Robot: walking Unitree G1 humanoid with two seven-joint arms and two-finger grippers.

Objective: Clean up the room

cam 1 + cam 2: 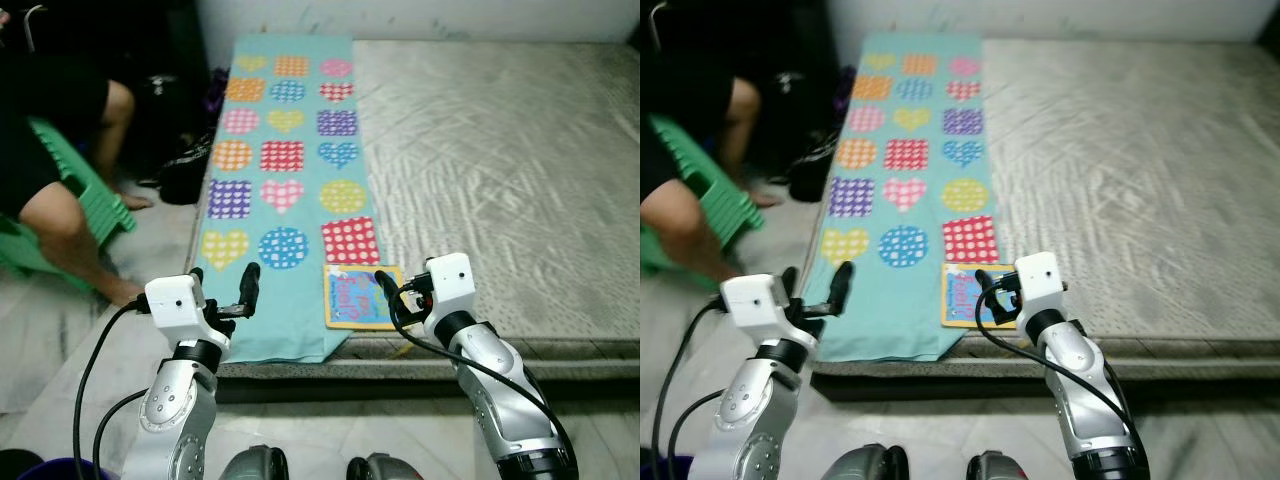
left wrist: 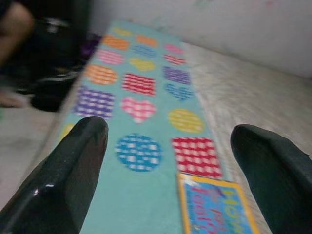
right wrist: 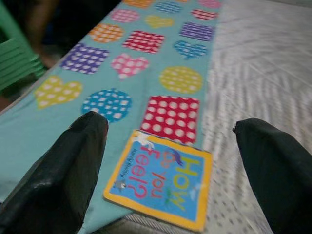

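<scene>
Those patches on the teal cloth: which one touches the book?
The red square with white dots, in the row nearest the robot; the book overlaps its near edge.

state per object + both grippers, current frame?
left gripper: open, holding nothing, low over the near left edge of the blanket.
right gripper: open, holding nothing, just short of the book.
book: closed, cover up, lying flat at the near edge of the mattress, partly on the blanket.
blanket: spread flat along the mattress's left side.
mattress: flat on a dark bed base, bare on its right part.
</scene>
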